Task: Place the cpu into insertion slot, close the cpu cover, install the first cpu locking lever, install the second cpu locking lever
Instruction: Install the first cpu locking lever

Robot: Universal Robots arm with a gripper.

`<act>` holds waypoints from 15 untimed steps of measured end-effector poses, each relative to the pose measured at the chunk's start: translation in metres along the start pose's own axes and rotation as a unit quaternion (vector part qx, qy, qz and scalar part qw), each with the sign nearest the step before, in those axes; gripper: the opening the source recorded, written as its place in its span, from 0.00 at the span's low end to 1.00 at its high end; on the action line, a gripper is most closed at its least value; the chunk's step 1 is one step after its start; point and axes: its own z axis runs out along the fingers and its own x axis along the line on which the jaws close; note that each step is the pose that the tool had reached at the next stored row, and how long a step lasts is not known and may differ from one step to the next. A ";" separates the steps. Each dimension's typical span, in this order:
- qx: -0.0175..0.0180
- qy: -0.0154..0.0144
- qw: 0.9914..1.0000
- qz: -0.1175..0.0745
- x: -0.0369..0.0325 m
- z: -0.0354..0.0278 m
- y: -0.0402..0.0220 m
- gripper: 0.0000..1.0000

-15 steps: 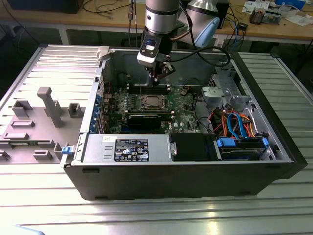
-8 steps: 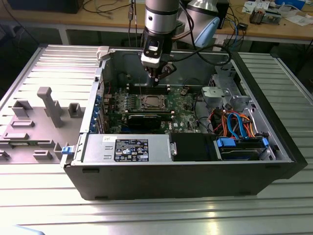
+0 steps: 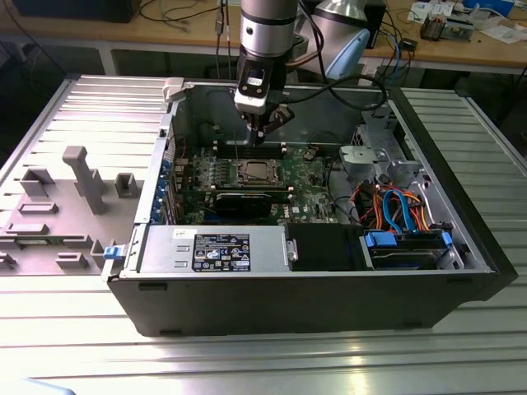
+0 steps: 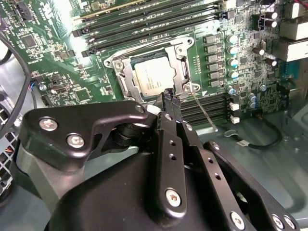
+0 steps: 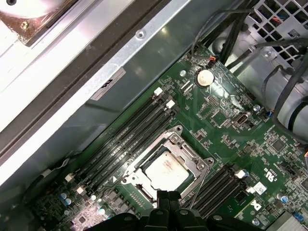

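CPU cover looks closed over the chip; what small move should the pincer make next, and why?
Probably shift the shut pincer onto the locking lever and press it down: the cpu sits under the closed cpu cover, while that thin lever seems unlatched beside it.

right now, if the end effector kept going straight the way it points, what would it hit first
Likely the near edge of the cpu cover lying over the cpu; in the second wrist view the end effector points at it, though depth is unclear.

A ribbed silvery bench (image 3: pixel 247 362) carries 1 open black computer case (image 3: pixel 329 304), with grey fixture blocks (image 3: pixel 82 177) toward the exterior view's left.
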 end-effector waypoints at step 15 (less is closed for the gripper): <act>-0.004 -0.006 0.997 -0.074 0.0002 0.0004 -0.0005 0.11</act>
